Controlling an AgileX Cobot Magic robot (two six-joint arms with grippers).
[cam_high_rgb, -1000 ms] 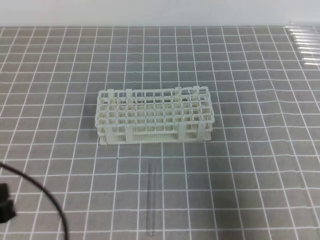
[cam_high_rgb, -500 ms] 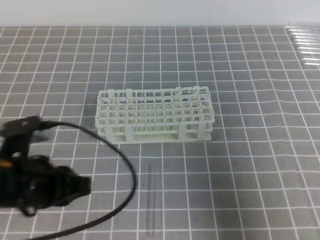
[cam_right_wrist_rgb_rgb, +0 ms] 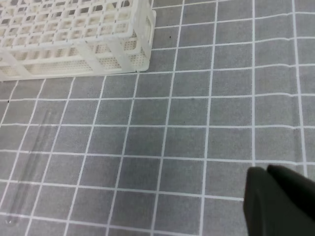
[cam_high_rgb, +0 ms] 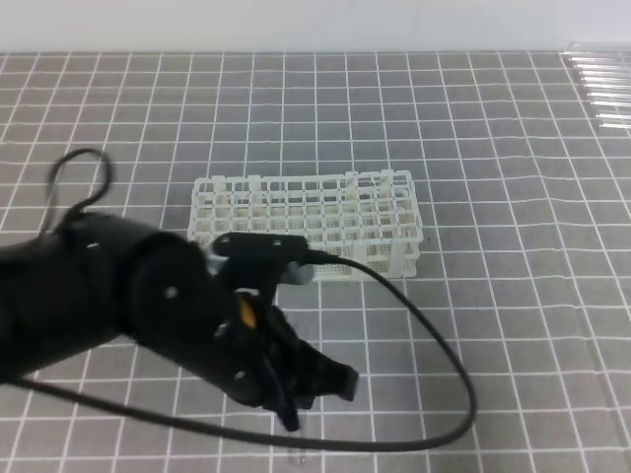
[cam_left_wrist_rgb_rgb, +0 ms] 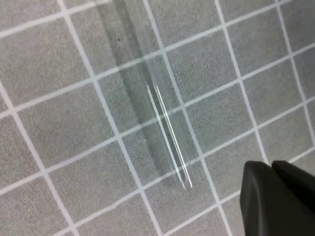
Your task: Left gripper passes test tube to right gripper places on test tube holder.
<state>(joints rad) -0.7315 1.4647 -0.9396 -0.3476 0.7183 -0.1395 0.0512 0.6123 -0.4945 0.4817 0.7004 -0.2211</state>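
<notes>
Glass is hard to make out here: the test tube [cam_left_wrist_rgb_rgb: 165, 132] lies flat on the grey gridded worktop [cam_high_rgb: 513, 296], a slender clear cylinder crossing the white lines in the left wrist view, with nothing touching it. The left gripper [cam_high_rgb: 315, 389] hangs low over the front of the worktop in the high view, its dark arm [cam_high_rgb: 108, 296] reaching in from the left and hiding the tube's spot, a black cable [cam_high_rgb: 434, 345] looping round to the right. From its wrist camera only a black finger [cam_left_wrist_rgb_rgb: 278, 199] shows at the lower right corner, just beside the tube's near end and apart from it; whether the fingers stand apart or together cannot be told. The test tube holder [cam_high_rgb: 306, 232], a white grid rack, stands behind the arm, mid-worktop. In the right wrist view the rack sits at upper left [cam_right_wrist_rgb_rgb: 74, 39] and the tube [cam_right_wrist_rgb_rgb: 27, 167] lies faintly at lower left, well apart from the right gripper [cam_right_wrist_rgb_rgb: 278, 201], whose fingers' stance likewise cannot be told. More clear tubes [cam_high_rgb: 601, 89] lie packed at the far right edge.
</notes>
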